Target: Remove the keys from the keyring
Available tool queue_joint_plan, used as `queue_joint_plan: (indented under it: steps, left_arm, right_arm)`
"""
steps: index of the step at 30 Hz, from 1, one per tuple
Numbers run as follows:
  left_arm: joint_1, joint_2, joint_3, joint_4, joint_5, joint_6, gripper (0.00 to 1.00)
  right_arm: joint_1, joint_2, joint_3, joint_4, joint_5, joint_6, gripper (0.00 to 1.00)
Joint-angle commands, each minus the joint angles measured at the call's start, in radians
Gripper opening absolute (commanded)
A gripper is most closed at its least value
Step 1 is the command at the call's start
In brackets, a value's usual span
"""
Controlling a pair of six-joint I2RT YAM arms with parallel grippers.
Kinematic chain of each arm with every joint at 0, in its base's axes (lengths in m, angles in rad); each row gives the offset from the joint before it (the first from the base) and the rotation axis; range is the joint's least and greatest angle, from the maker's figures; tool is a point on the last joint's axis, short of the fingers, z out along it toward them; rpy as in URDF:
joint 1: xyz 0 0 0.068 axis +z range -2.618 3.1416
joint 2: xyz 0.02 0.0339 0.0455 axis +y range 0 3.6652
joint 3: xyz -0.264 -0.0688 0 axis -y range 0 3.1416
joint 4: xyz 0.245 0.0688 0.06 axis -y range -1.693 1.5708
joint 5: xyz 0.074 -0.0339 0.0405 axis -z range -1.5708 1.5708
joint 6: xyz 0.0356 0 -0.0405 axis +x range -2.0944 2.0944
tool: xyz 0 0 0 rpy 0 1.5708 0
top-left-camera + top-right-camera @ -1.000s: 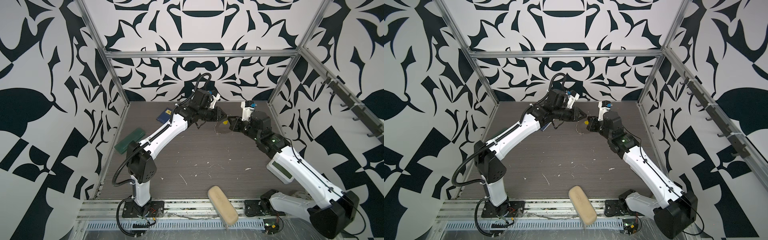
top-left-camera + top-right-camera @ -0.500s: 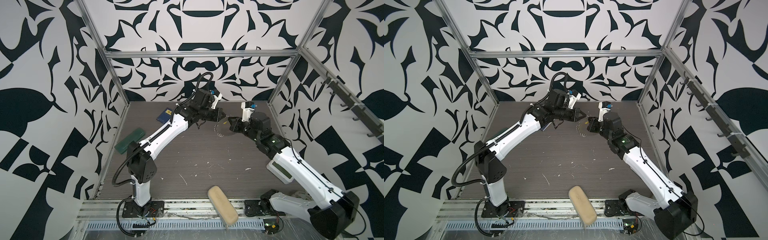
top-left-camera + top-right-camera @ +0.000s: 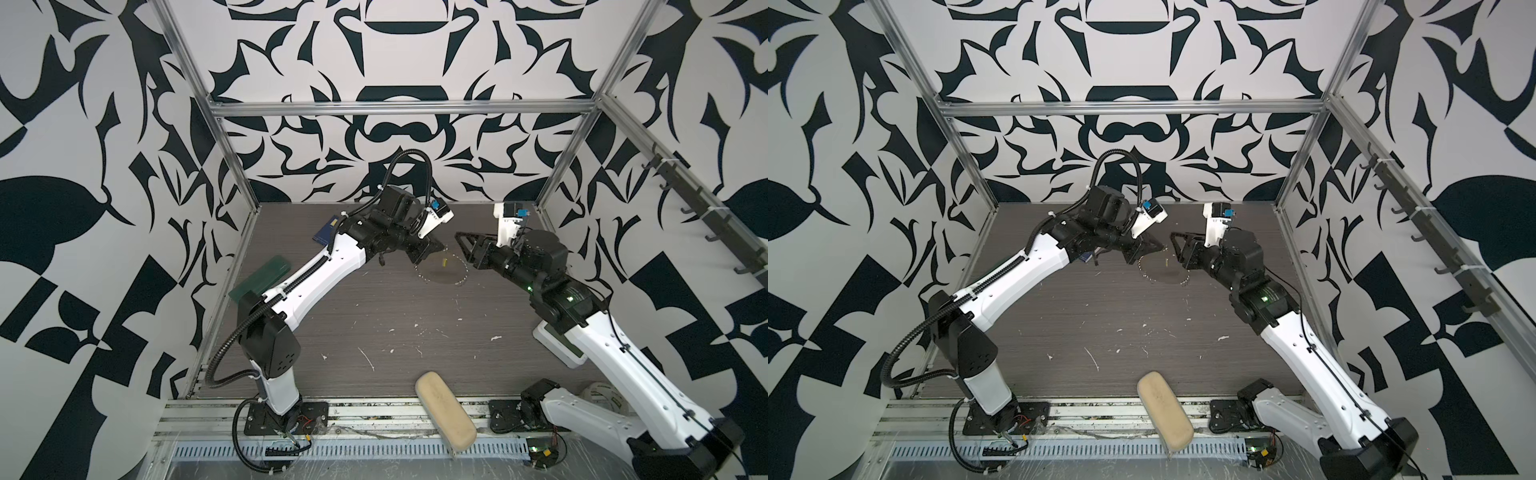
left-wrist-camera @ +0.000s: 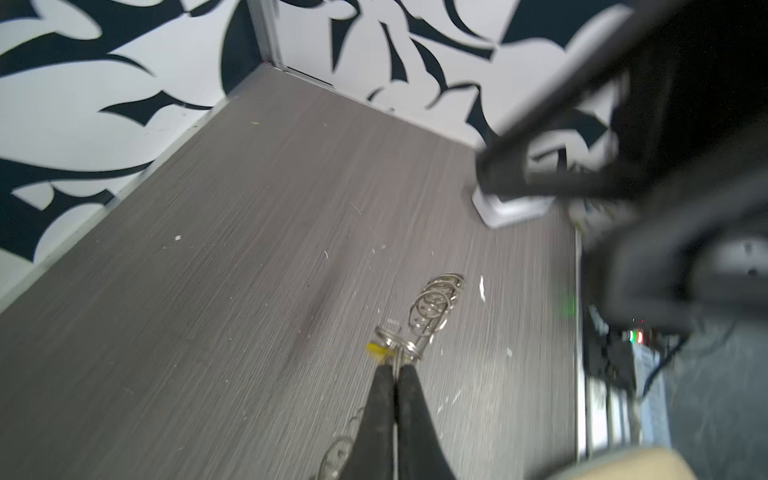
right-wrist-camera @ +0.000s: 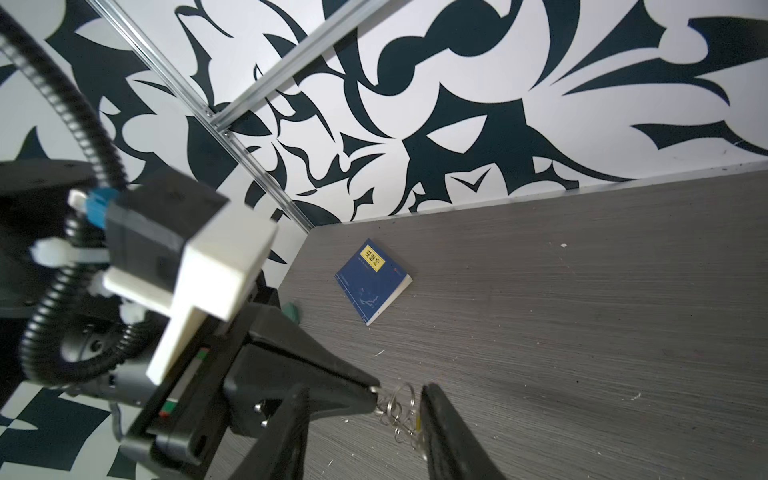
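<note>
Nothing off yet: left gripper [image 4: 395, 370] has its jaws shut on the keyring [image 3: 442, 274] rim over the table [image 3: 374, 332], tag [image 4: 376, 349] looks attached just beside them, and right gripper [image 5: 365, 392], jaws parted and empty, is clear of that rim.

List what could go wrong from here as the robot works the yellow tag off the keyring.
1. The shut left gripper pinches only a thin wire ring at the edge of the keyring, so its hold could slip.
2. The open right gripper is clear of the several crowded rings beside the yellow tag; closing on them could catch the wrong one.
</note>
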Motion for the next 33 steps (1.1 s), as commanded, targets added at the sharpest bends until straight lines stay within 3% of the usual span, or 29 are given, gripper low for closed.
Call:
queue_joint_plan:
  steps: [1,10,13,18,24,29,33]
  left_arm:
    - [0.008,-0.079,-0.031,-0.128,0.095,0.340,0.00]
    - [0.081,-0.223,-0.241,-0.267,0.242,0.932,0.00]
    - [0.126,-0.267,-0.322,-0.219,0.312,0.984,0.00]
    - [0.136,-0.273,-0.335,-0.288,0.318,1.073,0.00]
    - [0.137,-0.296,-0.406,-0.260,0.276,1.159,0.00]
    - [0.138,-0.324,-0.466,-0.216,0.240,1.224,0.00]
    - [0.137,-0.330,-0.463,-0.246,0.250,1.264,0.00]
  right_arm:
    - [0.004,-0.045,0.015,-0.001,-0.022,-0.056,0.48]
    - [0.004,-0.131,-0.140,0.113,-0.076,-0.202,0.47]
    - [0.004,-0.169,-0.269,0.267,-0.143,-0.272,0.47]
    - [0.003,-0.209,-0.475,0.524,-0.245,-0.381,0.54]
    - [0.022,-0.113,-0.479,0.517,-0.375,-0.497,0.56]
    - [0.104,-0.041,-0.479,0.513,-0.348,-0.636,0.56]
    - [0.164,0.019,-0.470,0.517,-0.322,-0.679,0.55]
